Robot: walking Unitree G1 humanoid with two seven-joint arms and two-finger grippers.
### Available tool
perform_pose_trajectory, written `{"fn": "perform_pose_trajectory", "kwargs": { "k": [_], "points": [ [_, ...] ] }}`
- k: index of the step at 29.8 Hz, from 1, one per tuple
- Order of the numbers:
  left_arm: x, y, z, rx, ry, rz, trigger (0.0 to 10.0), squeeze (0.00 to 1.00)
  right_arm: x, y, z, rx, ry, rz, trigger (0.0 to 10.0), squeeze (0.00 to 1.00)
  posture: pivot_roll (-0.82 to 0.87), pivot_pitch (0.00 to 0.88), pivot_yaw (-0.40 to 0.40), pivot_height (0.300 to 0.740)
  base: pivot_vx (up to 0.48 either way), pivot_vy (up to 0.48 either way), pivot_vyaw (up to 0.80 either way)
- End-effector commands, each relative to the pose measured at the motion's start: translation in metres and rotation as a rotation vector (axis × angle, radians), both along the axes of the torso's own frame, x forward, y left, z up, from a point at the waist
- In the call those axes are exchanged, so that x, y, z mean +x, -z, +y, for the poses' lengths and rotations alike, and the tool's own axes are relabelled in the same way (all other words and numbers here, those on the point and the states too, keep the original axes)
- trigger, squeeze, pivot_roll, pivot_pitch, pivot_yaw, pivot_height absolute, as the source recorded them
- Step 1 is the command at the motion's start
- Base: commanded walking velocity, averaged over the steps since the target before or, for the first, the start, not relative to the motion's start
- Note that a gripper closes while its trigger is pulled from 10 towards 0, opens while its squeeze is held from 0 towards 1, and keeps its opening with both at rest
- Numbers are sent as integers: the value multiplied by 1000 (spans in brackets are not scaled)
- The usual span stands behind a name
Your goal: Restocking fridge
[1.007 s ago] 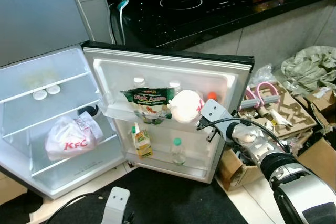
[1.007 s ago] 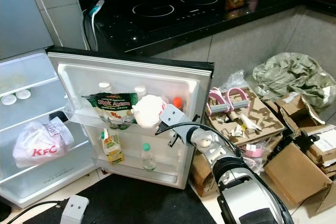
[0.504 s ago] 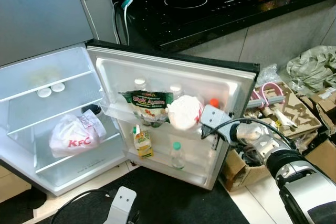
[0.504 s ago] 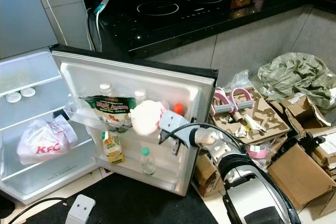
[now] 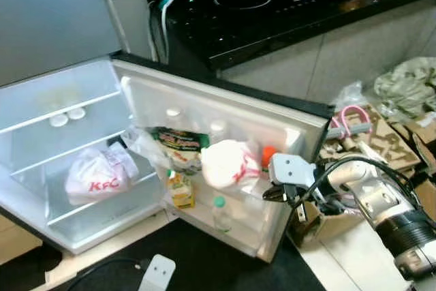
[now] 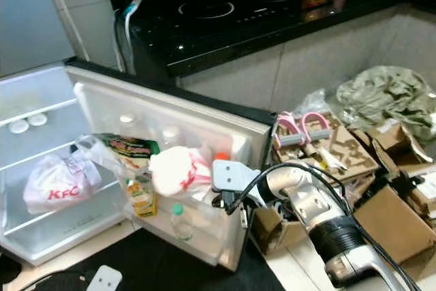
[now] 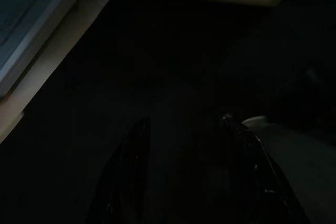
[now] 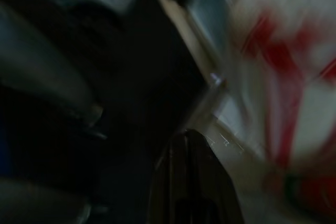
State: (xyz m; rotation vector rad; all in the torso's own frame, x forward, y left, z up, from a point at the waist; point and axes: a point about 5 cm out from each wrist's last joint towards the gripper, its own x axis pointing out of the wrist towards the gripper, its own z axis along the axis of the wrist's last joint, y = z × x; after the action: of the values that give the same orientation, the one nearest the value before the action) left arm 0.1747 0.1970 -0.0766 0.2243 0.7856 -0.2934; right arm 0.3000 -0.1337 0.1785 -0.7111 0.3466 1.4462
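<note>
Fridge door (image 5: 225, 110) swung inward, right claw (image 5: 269, 195) pulled back — lower

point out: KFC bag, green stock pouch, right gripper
KFC bag (image 5: 97, 180), left eye view, on the red lettering.
green stock pouch (image 5: 178, 140), left eye view, on its printed front.
right gripper (image 5: 270, 195), left eye view, at the fingertips.

My view takes in the fridge's glass shelves (image 5: 82, 202): 2 white lids (image 5: 67, 116) lie on the upper one, a white KFC bag (image 5: 99, 176) on the lower. The door's rack (image 5: 225, 221) carries a juice carton (image 5: 180, 190) and a bottle (image 5: 219, 213).
</note>
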Motion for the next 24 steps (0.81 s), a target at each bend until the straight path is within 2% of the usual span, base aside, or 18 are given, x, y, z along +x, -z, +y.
{"fn": "perform_pose_trajectory", "kwargs": {
  "k": [1,4,6,7,9,10,12,13,15,16,17,18,19,20,21,22,23,24],
  "points": [
    [-5,2,6,19,2,39,10000,0,-12,-17,8,56,-62,17,10000,0,-66,118,26,740,0,0,0],
    [-2,1,12,24,-7,49,10000,0,-25,-44,12,148,-122,4,10000,0,-74,109,26,740,0,0,0],
    [-1,-1,20,32,-16,59,10000,0,-33,-86,18,319,-168,-32,10000,0,-77,103,25,740,0,0,0],
    [-1,-1,20,32,-16,59,10000,0,-33,-86,18,319,-168,-32,10000,0,-77,103,25,740,0,0,0],
    [-1,-1,23,36,-22,66,10000,0,-34,-136,20,564,-179,-105,10000,0,-79,96,27,740,0,0,0],
    [-1,-1,23,36,-22,66,10000,0,-34,-136,20,564,-179,-105,10000,0,-79,96,27,740,0,0,0],
    [-2,-1,23,36,-23,68,10000,0,-28,-175,13,773,-126,-195,10000,0,-81,89,27,740,0,0,0],
    [-2,-1,23,36,-23,68,10000,0,-28,-175,13,773,-126,-195,10000,0,-81,89,27,740,0,0,0],
    [-2,0,19,36,-25,68,10000,0,-4,-206,-14,963,125,-300,10000,0,-84,84,27,740,0,0,0],
    [-2,0,19,36,-25,68,10000,0,-4,-206,-14,963,125,-300,10000,0,-84,84,27,740,0,0,0],
    [-3,2,15,38,-33,72,10000,0,24,-208,-48,970,465,-383,10000,0,-88,79,27,740,0,0,0],
    [-3,2,15,38,-33,72,10000,0,24,-208,-48,970,465,-383,10000,0,-88,79,27,740,0,0,0],
    [-6,4,12,38,-49,81,10000,0,46,-179,-79,794,741,-468,10000,0,-90,78,27,740,0,0,0],
    [-8,6,12,44,-57,91,10000,0,54,-157,-96,730,881,-469,10000,0,-90,78,27,740,0,0,0],
    [-8,6,12,44,-57,91,10000,0,54,-157,-96,730,881,-469,10000,0,-90,78,27,740,0,0,0],
    [-12,7,14,51,-68,104,10000,0,62,-120,-119,642,1063,-456,10000,0,-90,78,27,740,0,0,0],
    [-12,7,14,51,-68,104,10000,0,62,-120,-119,642,1063,-456,10000,0,-90,78,27,740,0,0,0],
    [-15,8,16,55,-74,110,10000,0,63,-94,-132,594,1163,-429,10000,0,-100,78,27,740,0,0,0]
  ]
}}
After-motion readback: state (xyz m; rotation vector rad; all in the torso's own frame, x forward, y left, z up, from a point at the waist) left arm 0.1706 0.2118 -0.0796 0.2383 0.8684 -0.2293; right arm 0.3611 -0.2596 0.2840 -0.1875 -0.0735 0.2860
